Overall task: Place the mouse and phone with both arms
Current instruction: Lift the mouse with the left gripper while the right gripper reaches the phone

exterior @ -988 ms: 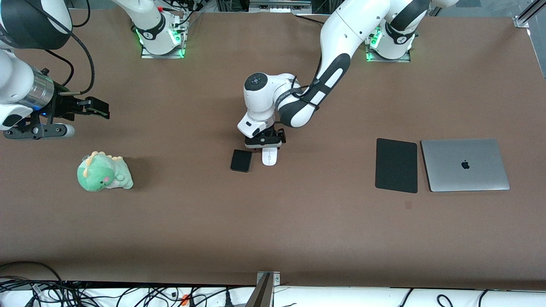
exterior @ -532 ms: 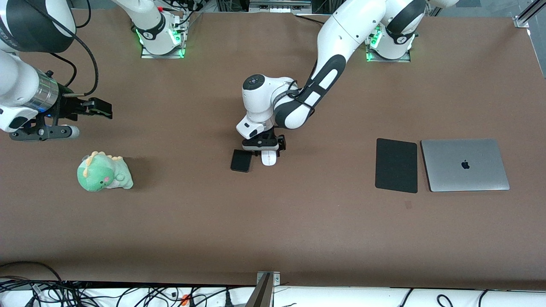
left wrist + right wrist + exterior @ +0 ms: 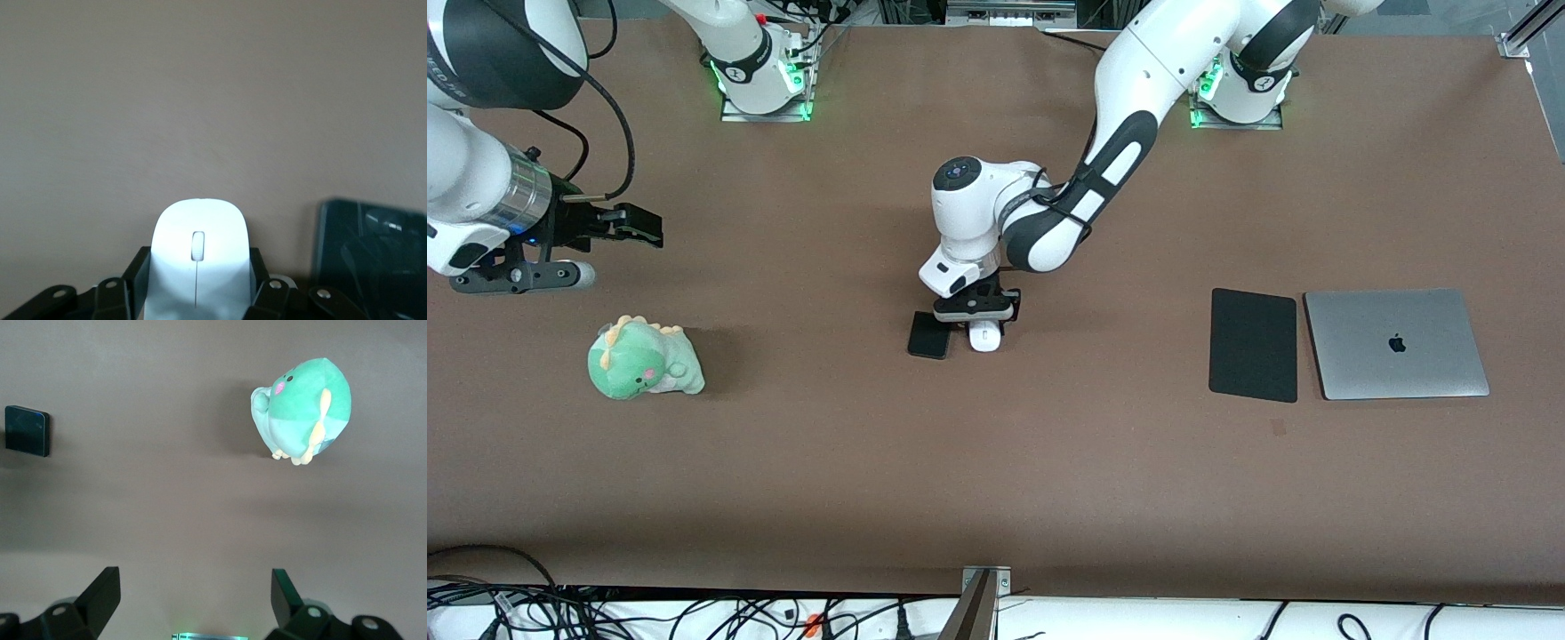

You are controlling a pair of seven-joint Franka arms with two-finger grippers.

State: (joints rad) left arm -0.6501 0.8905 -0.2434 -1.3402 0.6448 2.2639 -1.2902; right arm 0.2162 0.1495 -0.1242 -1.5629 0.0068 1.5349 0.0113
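Left gripper (image 3: 979, 313) straddled the mouse (image 3: 984, 338) at mid-table; right gripper (image 3: 609, 227) waited wide open.

Going across the front view: the right gripper hung with fingers (image 3: 100, 593) spread and empty over the table (image 3: 996, 462) near the right arm's end, the green plush toy (image 3: 643, 358) on the table below it, nearer the camera edge. At the centre lay the phone (image 3: 930, 335), flat, just beside the mouse. The left gripper was low over the mouse, a finger (image 3: 135, 267) on each flank; whether they gripped it I could not tell. The mouse's long axis ran toward the camera edge. Near the left arm's end lay the black pad (image 3: 1253, 344) and closed laptop (image 3: 1396, 343). The phone seemed a long reach for the right arm.
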